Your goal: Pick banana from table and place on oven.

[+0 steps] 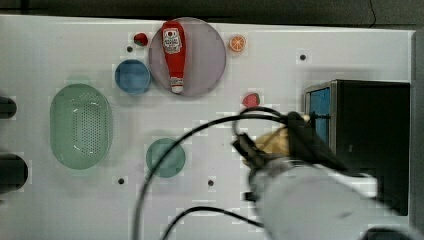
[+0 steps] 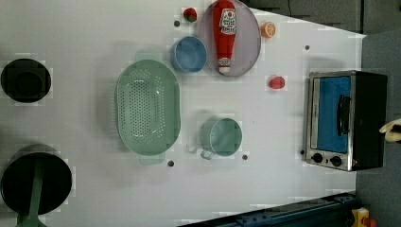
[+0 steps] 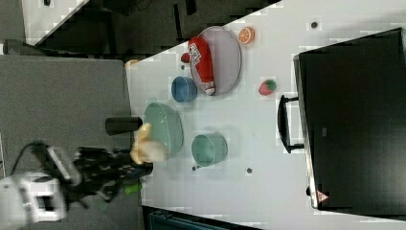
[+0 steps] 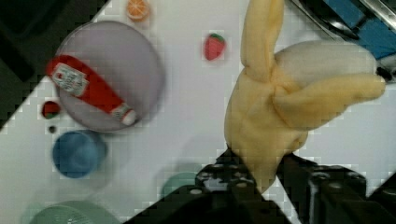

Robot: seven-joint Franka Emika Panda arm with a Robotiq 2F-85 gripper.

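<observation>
My gripper [image 4: 261,165] is shut on the lower end of the pale yellow banana [image 4: 271,107], whose stubby tips stick up past the fingers. In the top view the banana [image 1: 274,140] hangs above the white table [image 1: 60,55], just off the front of the oven [image 1: 372,145], with the gripper [image 1: 262,150] and arm covering part of it. In the right view the banana [image 3: 146,146] and gripper [image 3: 136,165] are well above the table, far from the oven's black top [image 3: 354,120]. The left view shows the oven [image 2: 345,118] with a banana tip [image 2: 391,130] at its far edge.
A ketchup bottle [image 1: 174,50] lies on a grey plate [image 1: 205,55]. Around it are a blue bowl [image 1: 132,76], a teal cup [image 1: 165,158], a green colander [image 1: 80,125], two strawberries [image 1: 251,100], [image 1: 141,39] and an orange slice [image 1: 237,43]. Black cables [image 1: 165,165] trail from the arm.
</observation>
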